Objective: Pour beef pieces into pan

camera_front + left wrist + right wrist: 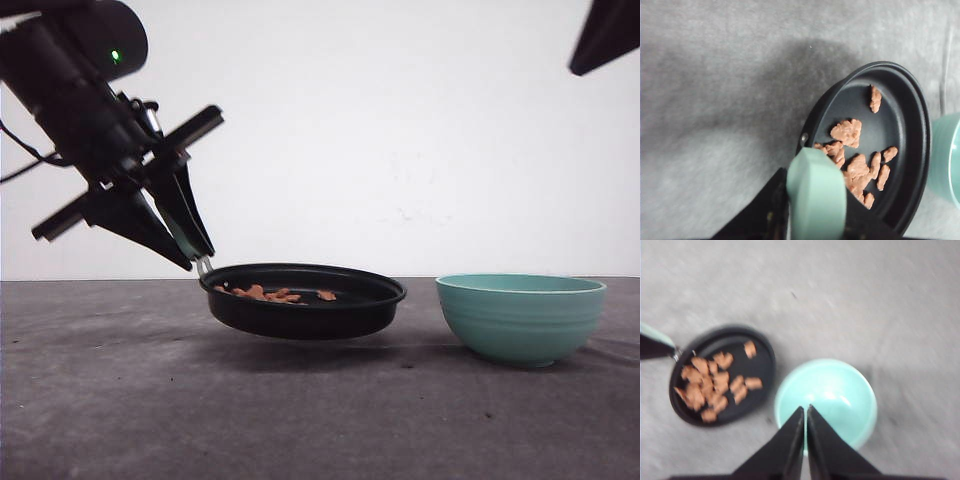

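The left gripper (190,245) is clamping the handle (816,197) of the pan (303,300), which is holding the beef pieces (272,294) above the table (120,400); the right gripper (805,412) is hanging with jaws closed and empty.

The right wrist view is motion-blurred, and the teal bowl (946,160) is cut off in the left wrist view.

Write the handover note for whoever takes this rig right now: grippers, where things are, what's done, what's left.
Left gripper: shut on the pan's mint-green handle, holding the black pan lifted off the table.
Right gripper: shut, empty, raised above the teal bowl.
Beef pieces: all in the pan, mostly bunched toward the handle side.
Bowl: upright on the table beside the pan, looks empty.
Done: beef is in the pan.
Left: probably set the pan down level and release the handle.
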You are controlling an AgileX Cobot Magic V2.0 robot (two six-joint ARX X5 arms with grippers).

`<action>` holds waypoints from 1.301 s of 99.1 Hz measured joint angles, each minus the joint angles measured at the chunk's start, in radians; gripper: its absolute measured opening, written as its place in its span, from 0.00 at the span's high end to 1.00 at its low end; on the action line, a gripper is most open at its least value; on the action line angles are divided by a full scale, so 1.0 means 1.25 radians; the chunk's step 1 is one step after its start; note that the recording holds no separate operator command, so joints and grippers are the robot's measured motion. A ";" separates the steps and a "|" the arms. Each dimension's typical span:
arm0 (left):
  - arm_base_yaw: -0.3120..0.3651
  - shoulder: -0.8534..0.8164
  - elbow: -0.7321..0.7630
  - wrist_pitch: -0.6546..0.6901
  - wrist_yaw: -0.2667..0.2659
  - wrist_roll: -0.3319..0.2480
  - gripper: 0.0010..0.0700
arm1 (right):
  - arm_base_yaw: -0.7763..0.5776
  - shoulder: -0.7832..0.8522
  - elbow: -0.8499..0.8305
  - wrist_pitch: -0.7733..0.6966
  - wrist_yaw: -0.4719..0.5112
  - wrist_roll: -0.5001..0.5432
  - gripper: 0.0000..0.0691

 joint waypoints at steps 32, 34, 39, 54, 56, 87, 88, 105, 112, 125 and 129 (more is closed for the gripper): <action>0.000 0.066 0.001 -0.026 0.040 -0.042 0.89 | 0.000 -0.014 0.000 -0.026 0.010 0.000 0.99; 0.000 0.066 0.001 -0.029 0.042 -0.043 0.85 | 0.000 -0.014 0.000 -0.026 0.011 0.000 0.99; 0.000 0.066 0.001 -0.030 0.042 -0.044 0.69 | 0.000 -0.014 0.000 -0.026 0.020 0.000 0.99; 0.001 0.066 0.001 -0.026 0.045 -0.044 0.23 | 0.000 -0.014 0.000 -0.026 0.028 -0.003 0.99; 0.002 0.066 0.001 -0.027 0.045 -0.044 0.20 | 0.000 -0.014 0.000 -0.026 0.028 -0.005 0.99; 0.015 -0.067 0.002 -0.058 -0.077 -0.042 0.03 | 0.000 -0.015 -0.001 0.003 0.172 -0.049 0.99; 0.015 -0.078 0.002 -0.057 -0.085 -0.042 0.03 | 0.000 -0.016 -0.001 0.007 0.176 -0.049 0.99; 0.014 -0.262 0.002 -0.038 -0.205 0.009 0.04 | 0.003 -0.020 -0.001 0.071 0.195 -0.085 0.99; 0.014 -0.336 0.002 -0.031 -0.244 0.050 0.11 | 0.015 -0.022 -0.001 0.082 0.195 -0.105 0.99; 0.014 -0.459 0.002 -0.021 -0.281 0.128 0.58 | 0.045 -0.034 -0.001 0.108 0.197 -0.132 0.99; 0.014 -0.489 0.001 -0.021 -0.286 0.144 0.74 | 0.057 -0.041 -0.002 0.118 0.199 -0.139 0.99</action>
